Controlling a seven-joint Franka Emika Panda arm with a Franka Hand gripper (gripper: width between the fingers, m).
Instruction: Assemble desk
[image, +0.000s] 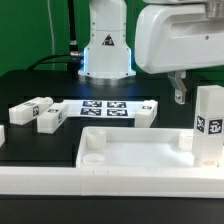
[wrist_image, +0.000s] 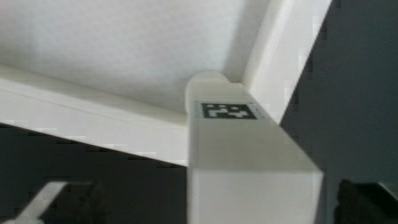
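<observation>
The desk's white slab (image: 130, 150) lies flat near the front, raised rim up, and it also fills the upper left of the wrist view (wrist_image: 125, 45). One square white leg (image: 208, 125) stands upright at the slab's corner on the exterior view's right, with a tag on its side. My gripper (image: 180, 92) hangs just above and beside that leg. In the wrist view the leg (wrist_image: 249, 160) rises between my gripper's (wrist_image: 210, 205) dark fingertips (wrist_image: 50, 203), with a gap on each side. The gripper is open and holds nothing. Two more legs (image: 30, 108) (image: 50, 119) lie on the exterior view's left.
The marker board (image: 108, 107) lies flat behind the slab, in front of the robot base (image: 105, 55). A long white border rail (image: 60, 182) runs along the front edge. Another white piece (image: 3, 135) shows at the far left edge.
</observation>
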